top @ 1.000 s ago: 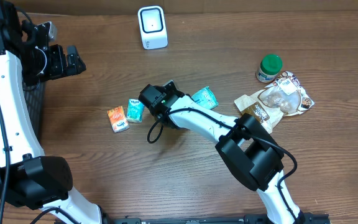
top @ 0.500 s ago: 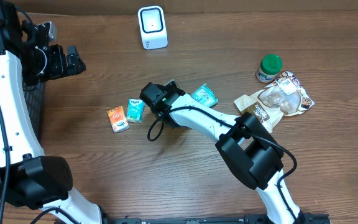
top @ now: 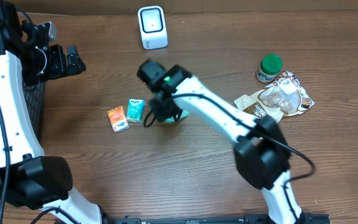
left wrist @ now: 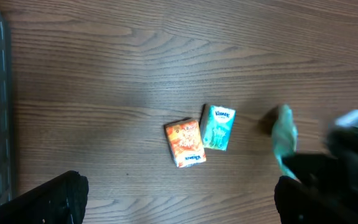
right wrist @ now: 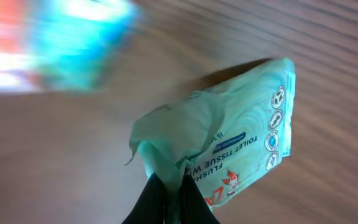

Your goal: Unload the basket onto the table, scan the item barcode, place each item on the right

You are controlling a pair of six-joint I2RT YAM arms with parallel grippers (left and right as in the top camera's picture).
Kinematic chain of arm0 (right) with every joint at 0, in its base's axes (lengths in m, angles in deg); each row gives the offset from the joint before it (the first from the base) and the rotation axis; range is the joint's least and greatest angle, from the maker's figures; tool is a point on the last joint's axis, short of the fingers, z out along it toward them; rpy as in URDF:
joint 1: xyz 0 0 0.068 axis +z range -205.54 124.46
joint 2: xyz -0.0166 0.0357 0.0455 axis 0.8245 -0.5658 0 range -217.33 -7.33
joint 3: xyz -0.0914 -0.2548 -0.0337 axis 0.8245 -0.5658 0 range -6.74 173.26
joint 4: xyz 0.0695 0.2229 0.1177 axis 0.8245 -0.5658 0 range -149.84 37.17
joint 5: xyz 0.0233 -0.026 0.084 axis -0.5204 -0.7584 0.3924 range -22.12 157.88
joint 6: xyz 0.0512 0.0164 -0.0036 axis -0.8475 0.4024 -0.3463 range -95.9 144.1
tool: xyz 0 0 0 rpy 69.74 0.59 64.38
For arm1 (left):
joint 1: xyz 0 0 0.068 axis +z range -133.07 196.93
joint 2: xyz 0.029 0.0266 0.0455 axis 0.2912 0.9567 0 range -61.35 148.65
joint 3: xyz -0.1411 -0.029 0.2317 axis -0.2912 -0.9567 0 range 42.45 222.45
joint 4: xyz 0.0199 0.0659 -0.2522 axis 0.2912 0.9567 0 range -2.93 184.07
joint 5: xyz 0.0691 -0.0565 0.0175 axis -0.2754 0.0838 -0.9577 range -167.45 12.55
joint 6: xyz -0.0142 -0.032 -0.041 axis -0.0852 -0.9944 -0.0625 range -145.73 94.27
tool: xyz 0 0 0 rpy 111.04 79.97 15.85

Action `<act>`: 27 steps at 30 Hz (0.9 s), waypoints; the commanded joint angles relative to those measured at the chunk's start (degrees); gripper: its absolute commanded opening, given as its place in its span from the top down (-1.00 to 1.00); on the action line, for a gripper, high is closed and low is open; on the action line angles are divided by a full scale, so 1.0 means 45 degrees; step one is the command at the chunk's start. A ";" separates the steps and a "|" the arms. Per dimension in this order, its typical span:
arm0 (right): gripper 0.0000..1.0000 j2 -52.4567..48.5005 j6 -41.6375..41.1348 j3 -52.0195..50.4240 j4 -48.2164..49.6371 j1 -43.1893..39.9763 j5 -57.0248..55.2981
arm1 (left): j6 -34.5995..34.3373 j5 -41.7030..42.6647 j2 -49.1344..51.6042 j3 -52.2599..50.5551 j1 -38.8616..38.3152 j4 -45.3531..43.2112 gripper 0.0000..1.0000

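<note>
As the right gripper [right wrist: 166, 188] pinches the wipes pack [right wrist: 235, 137] — clamped tight — carry slowly. Its barcode must squarely face the scanner [top: 152, 27].

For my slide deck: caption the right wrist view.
Right gripper pinches a corner of a mint-green toilet tissue pack over the wooden table.

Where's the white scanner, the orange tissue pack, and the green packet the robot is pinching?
white scanner [top: 152, 26]: overhead view, middle of its front face.
orange tissue pack [left wrist: 184, 142]: left wrist view, middle of its top side.
green wipes packet [right wrist: 232, 127]: right wrist view, middle of its printed flat side.
</note>
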 commanded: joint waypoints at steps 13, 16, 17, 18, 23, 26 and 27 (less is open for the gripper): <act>0.92 0.1651 -0.2982 -0.3963 0.6883 -0.3429 1.3046 | 0.0199 -0.0024 -0.0024 0.0117 0.0034 -0.0024 -0.99; 0.92 0.1651 -0.4541 -0.5814 0.9539 -0.3769 1.3041 | 0.0199 -0.0024 -0.0024 0.0117 0.0034 -0.0024 -0.99; 0.92 0.1651 -0.4867 -0.6203 1.0108 -0.3861 1.3041 | 0.0199 -0.0024 -0.0024 0.0117 0.0034 -0.0024 -0.99; 0.92 0.1651 -0.5158 -0.6659 1.0749 -0.4002 1.3022 | 0.0199 -0.0024 -0.0024 0.0117 0.0034 -0.0024 -0.99; 0.92 0.1651 -0.5270 -0.7582 1.1026 -0.4517 1.2274 | 0.0199 -0.0024 -0.0024 0.0117 0.0034 -0.0024 -0.99; 0.92 0.1651 -0.4609 -0.7621 1.0433 -0.4687 1.1395 | 0.0199 -0.0024 -0.0024 0.0117 0.0034 -0.0024 -0.99; 0.92 0.1651 -0.4308 -0.7621 1.0151 -0.4726 1.0885 | 0.0199 -0.0024 -0.0024 0.0117 0.0034 -0.0024 -0.99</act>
